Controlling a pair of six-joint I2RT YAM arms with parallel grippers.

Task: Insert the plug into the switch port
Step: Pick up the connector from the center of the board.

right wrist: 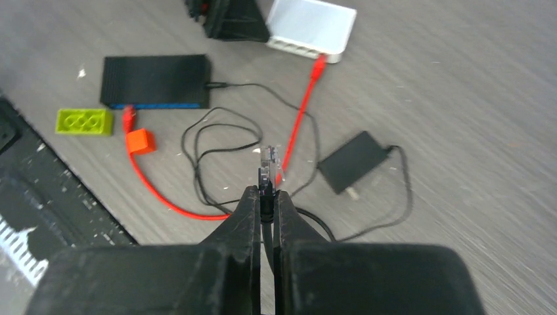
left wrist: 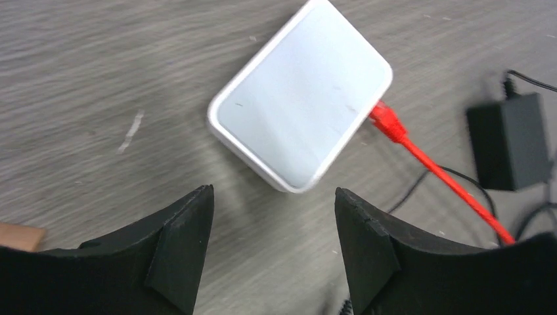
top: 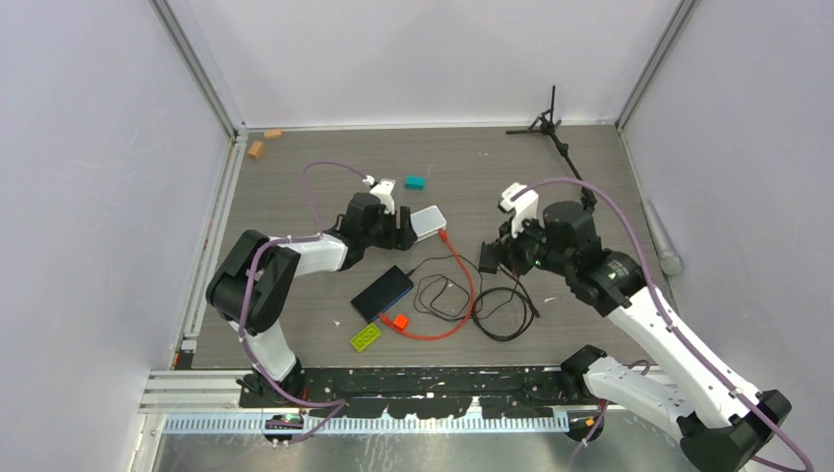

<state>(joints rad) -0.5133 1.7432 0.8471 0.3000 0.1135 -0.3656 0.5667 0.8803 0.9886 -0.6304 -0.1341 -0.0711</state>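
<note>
A white switch (top: 429, 221) lies on the table, also in the left wrist view (left wrist: 302, 92) and the right wrist view (right wrist: 312, 23). One plug (left wrist: 387, 121) of the red cable (top: 462, 285) sits at its port side. The cable's other end (right wrist: 128, 118) lies against the front of the black switch (top: 384, 293); I cannot tell whether it is seated. My left gripper (left wrist: 274, 190) is open and empty just beside the white switch. My right gripper (right wrist: 266, 190) is shut on a black cable just behind its clear plug tip (right wrist: 266, 157), held above the wires.
A black power brick (right wrist: 351, 161) with looped thin black wire lies under my right gripper. A green brick (top: 366, 337) and an orange cube (top: 399, 322) lie near the black switch. A teal block (top: 414, 182), brown blocks (top: 257, 149) and a small tripod (top: 546, 123) stand further back.
</note>
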